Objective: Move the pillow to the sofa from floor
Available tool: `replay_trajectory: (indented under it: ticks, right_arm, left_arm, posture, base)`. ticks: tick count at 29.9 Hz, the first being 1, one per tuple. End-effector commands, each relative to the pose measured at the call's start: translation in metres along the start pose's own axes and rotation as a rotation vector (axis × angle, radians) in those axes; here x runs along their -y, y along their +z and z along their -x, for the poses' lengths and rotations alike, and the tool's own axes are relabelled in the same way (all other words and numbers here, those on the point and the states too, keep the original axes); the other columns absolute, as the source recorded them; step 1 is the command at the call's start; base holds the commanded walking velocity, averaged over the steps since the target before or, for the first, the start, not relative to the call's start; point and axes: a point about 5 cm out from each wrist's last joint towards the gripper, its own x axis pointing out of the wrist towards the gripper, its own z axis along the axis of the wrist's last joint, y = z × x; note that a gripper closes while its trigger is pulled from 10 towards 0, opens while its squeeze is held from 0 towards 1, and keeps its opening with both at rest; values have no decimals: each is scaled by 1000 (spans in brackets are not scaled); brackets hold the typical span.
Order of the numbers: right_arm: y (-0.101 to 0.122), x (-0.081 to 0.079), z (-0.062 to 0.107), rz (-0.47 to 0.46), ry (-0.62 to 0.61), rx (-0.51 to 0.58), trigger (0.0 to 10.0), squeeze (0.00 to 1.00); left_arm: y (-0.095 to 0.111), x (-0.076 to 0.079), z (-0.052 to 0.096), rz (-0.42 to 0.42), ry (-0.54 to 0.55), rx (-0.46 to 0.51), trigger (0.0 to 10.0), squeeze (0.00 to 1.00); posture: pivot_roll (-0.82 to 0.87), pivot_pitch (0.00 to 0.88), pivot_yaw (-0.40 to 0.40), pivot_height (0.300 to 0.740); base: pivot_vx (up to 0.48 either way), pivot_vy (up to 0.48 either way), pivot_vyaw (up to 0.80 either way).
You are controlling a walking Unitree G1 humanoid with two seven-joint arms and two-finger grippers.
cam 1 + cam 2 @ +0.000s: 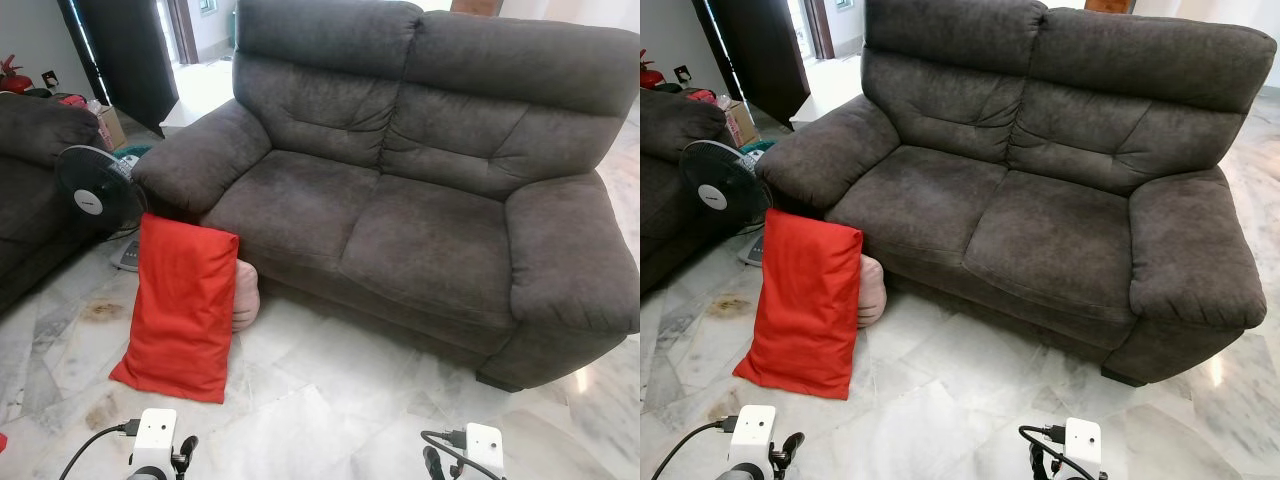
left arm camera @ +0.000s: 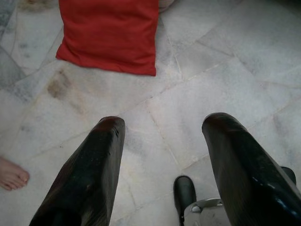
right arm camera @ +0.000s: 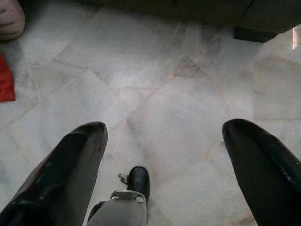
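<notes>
A red pillow point(image 1: 180, 305) stands on end on the white marble floor point(image 1: 330, 400), its top edge leaning against the front of a dark grey two-seat sofa point(image 1: 400, 220) near the sofa's left armrest point(image 1: 200, 155). We see the pillow's lower edge resting on the tiles and its upper corner touching the sofa base. Just behind it, wedged between the pillow and the sofa front, sits a pale pink cushion point(image 1: 245, 293), partly hidden.

At the bottom of the head view our two arms sit low, each carrying a small white camera box. The left hand point(image 2: 162, 136) hovers above bare floor, near the pillow's lower edge but apart from it; its two black fingers point(image 2: 94, 165) are spread wide and hold nothing. The right hand point(image 3: 164, 141) hangs over bare marble in front of the sofa's right seat, fingers point(image 3: 70, 165) likewise spread wide with nothing between them. In the right wrist view a sliver of red pillow and the pink cushion show at one edge, with the sofa's dark foot point(image 3: 251, 34) at the far side.

A black standing fan point(image 1: 97, 187) stands beside the left armrest, between this sofa and a second dark sofa point(image 1: 30, 190) at the far left. A cardboard box point(image 1: 110, 125) sits further back near a dark doorway point(image 1: 125, 50). A person's bare foot point(image 2: 11, 173) rests on the tiles in the left wrist view.
</notes>
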Motion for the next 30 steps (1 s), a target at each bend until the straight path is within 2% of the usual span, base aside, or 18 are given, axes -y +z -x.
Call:
replay_trajectory:
  ticks: [1,3,22,27,30]
  right_arm:
    - [-13,-1,2,-35,0,-68,10000,0]
    - [-11,-7,1,-48,15,-67,10000,0]
    - [-8,-7,0,-78,11,-56,10000,0]
    - [-8,-8,0,-93,5,-53,10000,0]
    - [-8,-7,0,-54,4,-58,10000,0]
  left_arm:
    - [-6,5,-2,-37,-11,-116,10000,0]
    - [-6,4,-1,-61,-14,-102,10000,0]
    - [1,3,-3,-69,6,-67,10000,0]
    - [0,3,-3,-12,18,-79,10000,0]
    - [1,4,-3,6,7,-62,10000,0]
  posture:
    - [40,0,-30,740]
    - [40,0,-30,740]
    - [46,0,-28,740]
    - [45,0,-28,740]
    - [47,0,-31,740]
  base:
    - [0,0,0]
    - [0,0,0]
    - [0,0,0]
    - [0,0,0]
    - [0,0,0]
